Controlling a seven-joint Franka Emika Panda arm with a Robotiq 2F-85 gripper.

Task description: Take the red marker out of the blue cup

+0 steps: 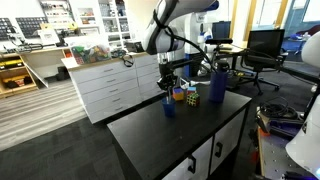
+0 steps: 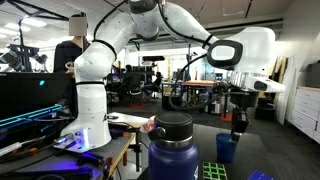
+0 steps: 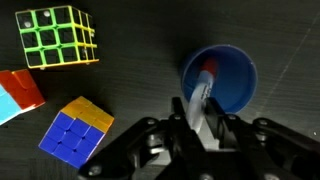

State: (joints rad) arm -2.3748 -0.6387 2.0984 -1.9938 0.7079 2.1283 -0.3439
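In the wrist view the blue cup [image 3: 228,72] stands on the dark table, seen from above. The red marker [image 3: 203,88] leans out of it toward me; it looks pale with a red end down inside the cup. My gripper [image 3: 199,122] is just above the cup's near rim, its two fingers closing on either side of the marker's upper part. In both exterior views the gripper [image 1: 168,86] [image 2: 238,122] hangs straight over the cup [image 1: 169,107] [image 2: 228,149].
A green-and-black puzzle cube [image 3: 58,37], a multicoloured cube [image 3: 75,127] and a red-and-blue piece [image 3: 15,95] lie beside the cup. A tall dark blue bottle [image 1: 217,85] [image 2: 172,150] stands on the same table. White drawers [image 1: 115,85] stand behind it.
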